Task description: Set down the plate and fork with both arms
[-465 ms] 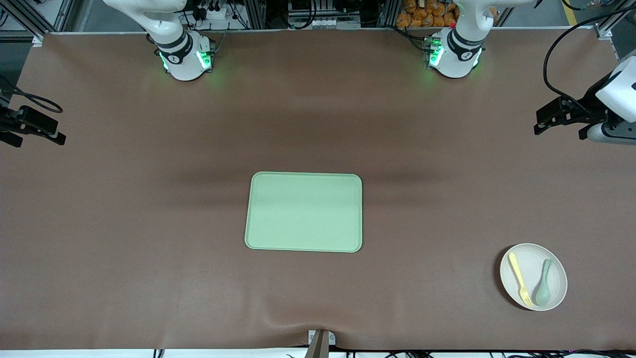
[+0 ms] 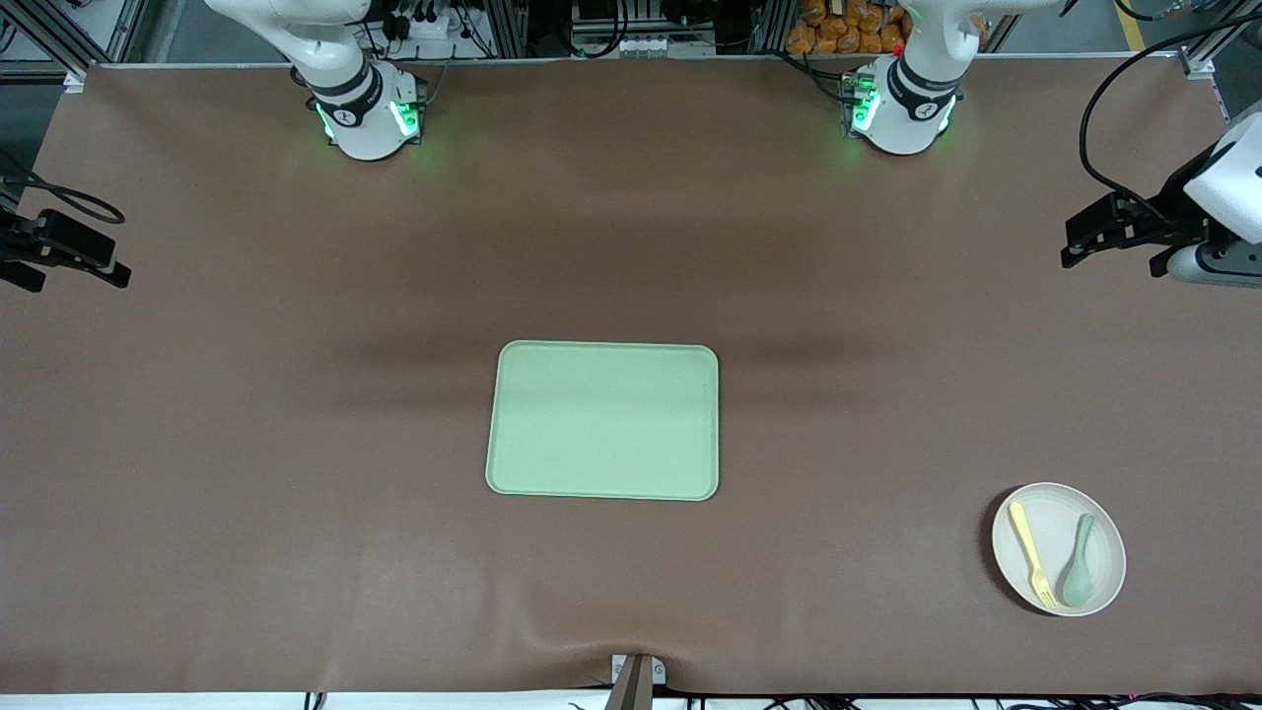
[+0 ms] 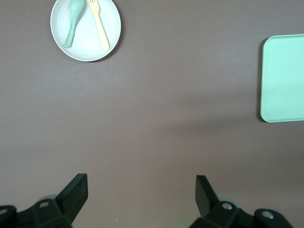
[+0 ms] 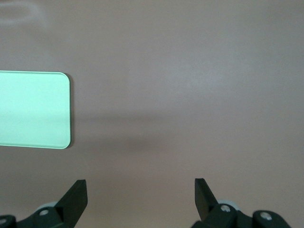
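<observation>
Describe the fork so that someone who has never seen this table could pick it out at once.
Start at the light-green tray in the middle of the table, then go toward the left arm's end and nearer the front camera to the round cream plate. Two utensils lie on it: the fork is the pale-yellow one with tines, beside a grey-green spoon.

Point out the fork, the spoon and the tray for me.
fork (image 2: 1031, 555): front view, mid-handle, lying on the plate.
spoon (image 2: 1079, 570): front view, where handle meets bowl, on the plate.
tray (image 2: 602, 421): front view, centre of its bare surface.
</observation>
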